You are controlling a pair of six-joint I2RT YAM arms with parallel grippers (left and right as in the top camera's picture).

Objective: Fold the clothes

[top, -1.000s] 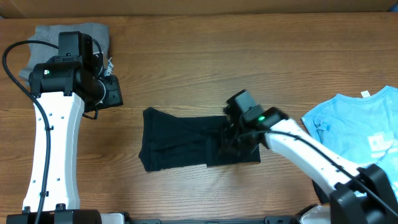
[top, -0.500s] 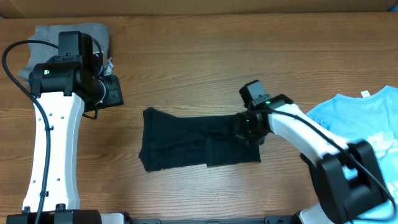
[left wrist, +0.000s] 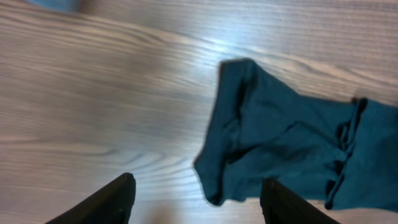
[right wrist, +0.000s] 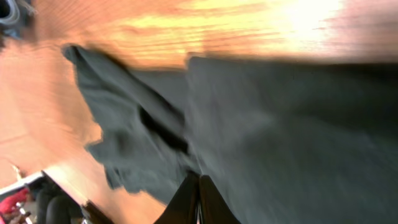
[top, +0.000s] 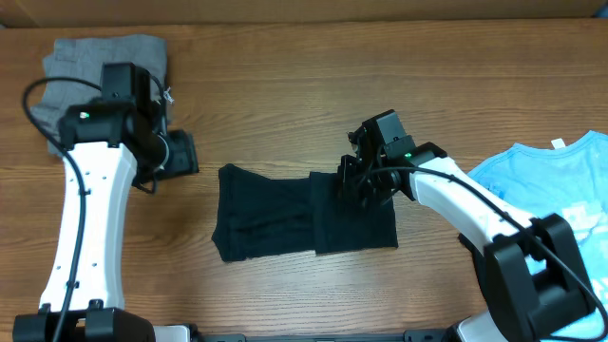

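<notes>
Black T-shirt (top: 271,223) lies on the table (top: 285,95) (right part doubled over). Above the fold the right tool (right wrist: 198,190) is pressed together; the left tool (left wrist: 198,190) hangs spread, empty.

The left gripper (top: 180,154) has slid to the right and a touch nearer the front edge, closer to the black short-sleeved T-shirt (top: 266,214), and its white arm now leans that way instead of standing straight. With it shifted, more of the grey folded garment (top: 104,52) in the far left corner shows. The right gripper (top: 353,182) was low over the shirt's folded right half a second ago, then shifted slightly to the right, and now sits at the shirt's upper edge. The folded flap's left edge lies a little further left.
</notes>
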